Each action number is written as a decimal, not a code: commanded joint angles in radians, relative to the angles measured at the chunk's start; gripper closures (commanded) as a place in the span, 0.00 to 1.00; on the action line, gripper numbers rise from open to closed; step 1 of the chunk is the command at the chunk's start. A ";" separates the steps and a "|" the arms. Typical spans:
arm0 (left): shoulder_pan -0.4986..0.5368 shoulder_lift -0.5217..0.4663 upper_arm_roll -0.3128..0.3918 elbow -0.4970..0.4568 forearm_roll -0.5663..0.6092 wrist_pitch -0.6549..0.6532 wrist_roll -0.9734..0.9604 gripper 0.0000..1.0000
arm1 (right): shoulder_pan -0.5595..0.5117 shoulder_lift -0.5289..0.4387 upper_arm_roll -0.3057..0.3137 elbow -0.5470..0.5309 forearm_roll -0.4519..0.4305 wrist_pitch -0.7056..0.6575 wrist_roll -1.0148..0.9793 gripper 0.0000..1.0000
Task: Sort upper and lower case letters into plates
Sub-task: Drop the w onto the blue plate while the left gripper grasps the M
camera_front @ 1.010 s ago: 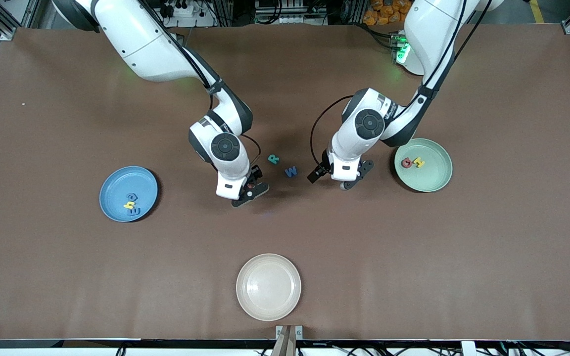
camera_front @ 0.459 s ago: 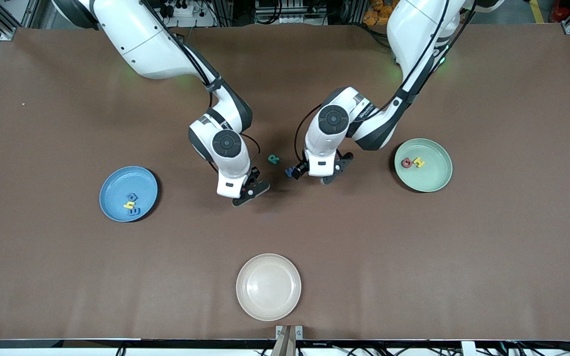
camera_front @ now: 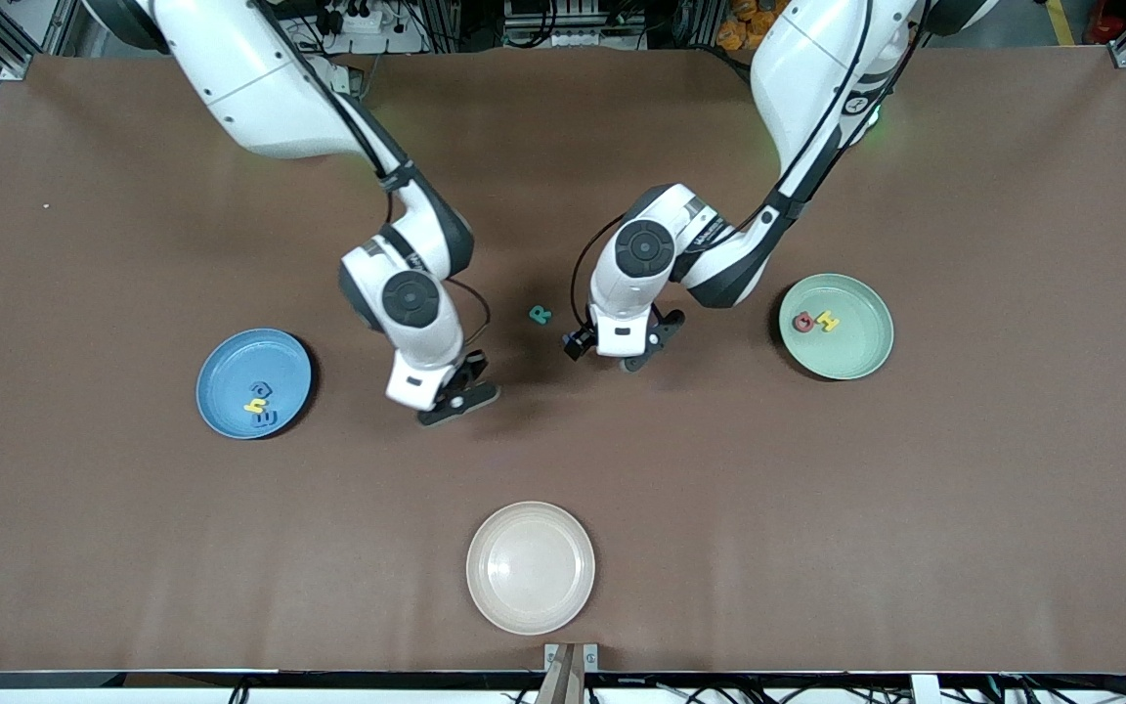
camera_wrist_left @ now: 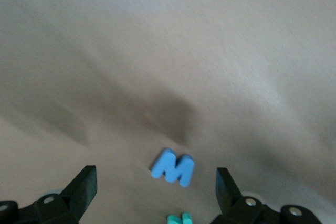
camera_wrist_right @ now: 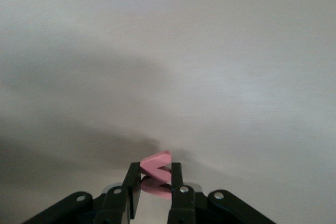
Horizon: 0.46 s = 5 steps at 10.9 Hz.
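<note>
1. Pink letter (camera_wrist_right: 156,165) sits pinched between the fingers of the right gripper (camera_front: 454,391), over bare table between the blue plate (camera_front: 221,370) and the table's middle.
2. Left gripper (camera_front: 612,344) hangs with fingers spread wide, low over a blue letter (camera_wrist_left: 173,167) near the table's middle; a teal letter (camera_front: 541,314) lies just beside.
3. Blue plate holds yellow and blue letters (camera_front: 260,404).
4. Green plate (camera_front: 861,357), toward the left arm's end, holds a red and a yellow letter (camera_front: 815,321).
5. Cream plate (camera_front: 530,567) sits near the front edge.
</note>
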 commanded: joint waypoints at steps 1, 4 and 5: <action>-0.027 0.042 0.003 0.073 0.052 -0.025 -0.011 0.00 | -0.050 -0.077 -0.040 -0.022 -0.022 -0.049 0.012 1.00; -0.041 0.083 0.003 0.073 0.156 -0.036 -0.002 0.00 | -0.080 -0.099 -0.098 -0.022 -0.022 -0.114 0.026 1.00; -0.043 0.092 0.003 0.073 0.176 -0.036 0.018 0.00 | -0.112 -0.117 -0.100 -0.022 -0.022 -0.172 0.025 1.00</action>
